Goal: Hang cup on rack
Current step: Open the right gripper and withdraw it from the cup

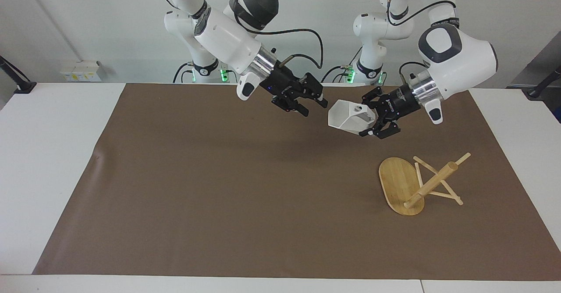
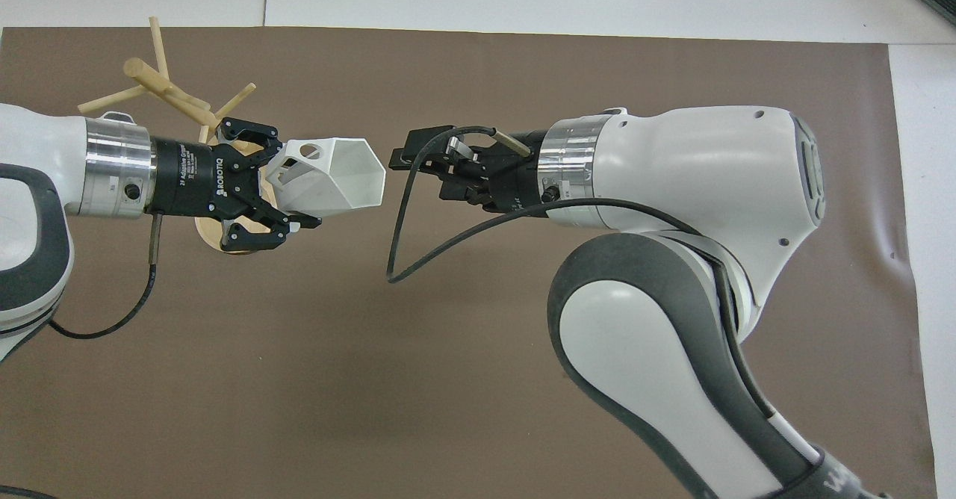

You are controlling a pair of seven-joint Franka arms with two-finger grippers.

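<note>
The white faceted cup (image 1: 348, 116) is held in the air on its side by my left gripper (image 1: 373, 118), which is shut on its base end; its open rim points toward my right gripper. In the overhead view the cup (image 2: 332, 181) sticks out of the left gripper (image 2: 287, 183). My right gripper (image 1: 314, 107) is open and empty, a short gap from the cup's rim, and it also shows in the overhead view (image 2: 407, 164). The bamboo rack (image 1: 431, 181) lies tipped over on the mat at the left arm's end, resting on its base edge and pegs; in the overhead view the rack (image 2: 160, 84) is partly hidden under the left gripper.
A brown mat (image 1: 219, 187) covers most of the white table (image 1: 52, 152). A black cable (image 2: 418, 249) loops down from the right wrist. The mat shows a small crease (image 1: 98, 155) near the right arm's end.
</note>
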